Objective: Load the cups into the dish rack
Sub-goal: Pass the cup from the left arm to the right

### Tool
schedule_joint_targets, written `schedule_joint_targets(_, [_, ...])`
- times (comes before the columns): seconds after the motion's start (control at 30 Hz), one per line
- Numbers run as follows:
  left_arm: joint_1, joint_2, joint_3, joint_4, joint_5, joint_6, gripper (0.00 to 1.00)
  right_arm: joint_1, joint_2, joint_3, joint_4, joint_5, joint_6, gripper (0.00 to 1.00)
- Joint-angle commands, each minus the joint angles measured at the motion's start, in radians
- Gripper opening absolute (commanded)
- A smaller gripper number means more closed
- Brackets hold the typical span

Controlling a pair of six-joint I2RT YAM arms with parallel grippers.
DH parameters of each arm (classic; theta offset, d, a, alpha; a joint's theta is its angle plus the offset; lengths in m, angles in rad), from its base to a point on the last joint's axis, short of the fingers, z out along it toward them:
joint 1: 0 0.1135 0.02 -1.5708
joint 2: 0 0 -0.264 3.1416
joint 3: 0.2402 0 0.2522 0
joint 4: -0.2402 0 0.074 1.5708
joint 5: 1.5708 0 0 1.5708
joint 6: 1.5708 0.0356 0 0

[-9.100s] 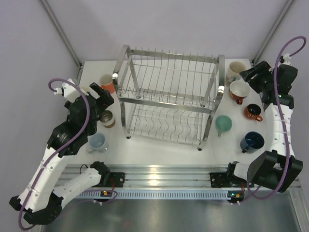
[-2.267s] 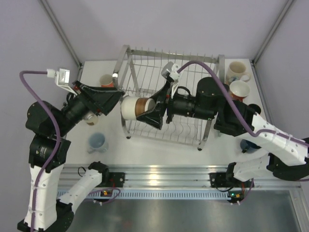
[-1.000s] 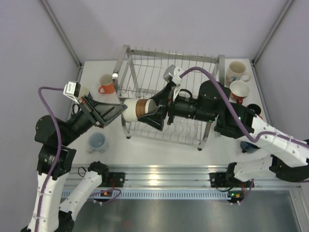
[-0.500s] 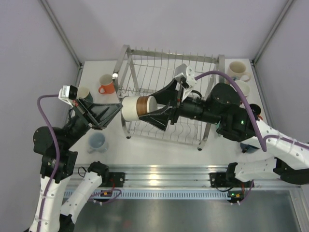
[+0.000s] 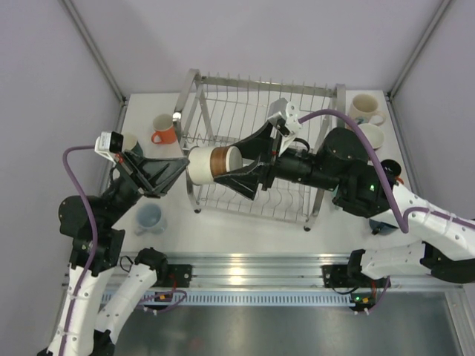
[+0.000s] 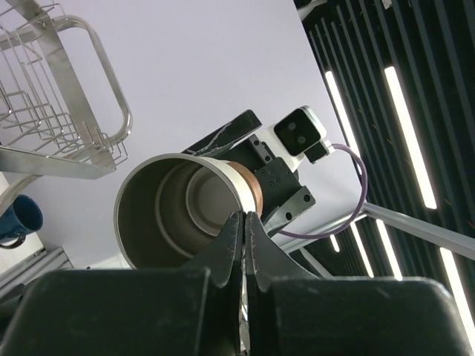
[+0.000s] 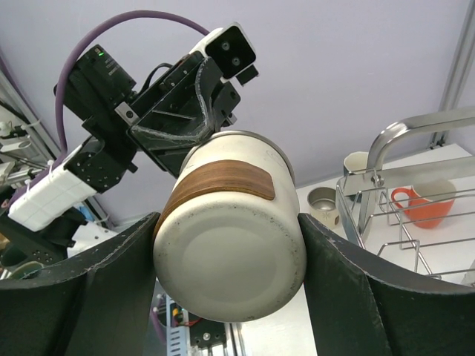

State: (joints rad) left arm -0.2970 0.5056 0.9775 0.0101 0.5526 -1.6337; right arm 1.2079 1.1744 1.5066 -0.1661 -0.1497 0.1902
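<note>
The right gripper [image 5: 239, 167] is clamping a cream mug [image 5: 211, 165] with a brown band, one finger [image 7: 111, 285] pressing on each side of its body. The mug is lying on its side, its long axis running level out past those fingertips, base facing back toward the wrist and open mouth pointing away at the left gripper [image 6: 243, 217]. That one is sitting with its fingers pressed together, tips right at the mug's rim. The dish rack [image 5: 340, 111] is lying below the mug.
</note>
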Motion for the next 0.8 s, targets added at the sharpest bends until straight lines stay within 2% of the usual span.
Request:
schedule_joint_targets(0.0, [0.012,-0.007,-0.017,0.119,-0.094,-0.06,0.0,0.004,-0.025,0.027,0.079,-0.043,0.017,0.41])
schedule_joint_targets(0.07, [0.012,-0.009,-0.022,0.128,-0.092,-0.069,0.0,0.004,-0.012,0.027,0.08,-0.056,0.026,0.44])
schedule_joint_targets(0.2, [0.012,-0.013,-0.045,0.163,-0.088,-0.087,0.0,0.004,-0.007,0.024,0.088,-0.054,0.025,0.38])
schedule_joint_targets(0.23, [0.012,-0.01,-0.048,0.165,-0.079,-0.084,0.0,0.004,-0.005,0.024,0.088,-0.054,0.026,0.25])
schedule_joint_targets(0.33, [0.012,-0.022,-0.059,0.16,-0.075,-0.063,0.01,0.004,-0.004,0.041,0.062,-0.048,0.026,0.0])
schedule_joint_targets(0.37, [0.012,-0.032,-0.06,0.125,-0.092,-0.049,0.23,0.002,-0.01,0.043,0.039,-0.041,0.02,0.0])
schedule_joint_targets(0.47, [0.012,-0.049,-0.033,0.053,-0.115,0.01,0.59,0.002,-0.03,0.04,-0.002,-0.034,-0.003,0.0])
schedule_joint_targets(0.53, [0.012,-0.041,0.025,-0.042,-0.12,0.058,0.64,0.002,-0.045,0.038,-0.059,-0.028,-0.011,0.0])
schedule_joint_targets(0.57, [0.012,-0.035,0.047,-0.061,-0.12,0.108,0.77,0.002,-0.05,0.041,-0.084,-0.027,-0.02,0.0])
schedule_joint_targets(0.6, [0.012,-0.032,0.09,-0.117,-0.126,0.136,0.85,0.002,-0.048,0.047,-0.129,-0.028,-0.023,0.0])
schedule_joint_targets(0.7, [0.013,-0.006,0.209,-0.256,-0.192,0.315,0.91,0.004,-0.022,0.088,-0.263,-0.069,-0.021,0.0])
schedule_joint_targets(0.77, [0.01,0.037,0.278,-0.45,-0.252,0.479,0.91,0.002,0.014,0.113,-0.327,-0.096,-0.028,0.0])
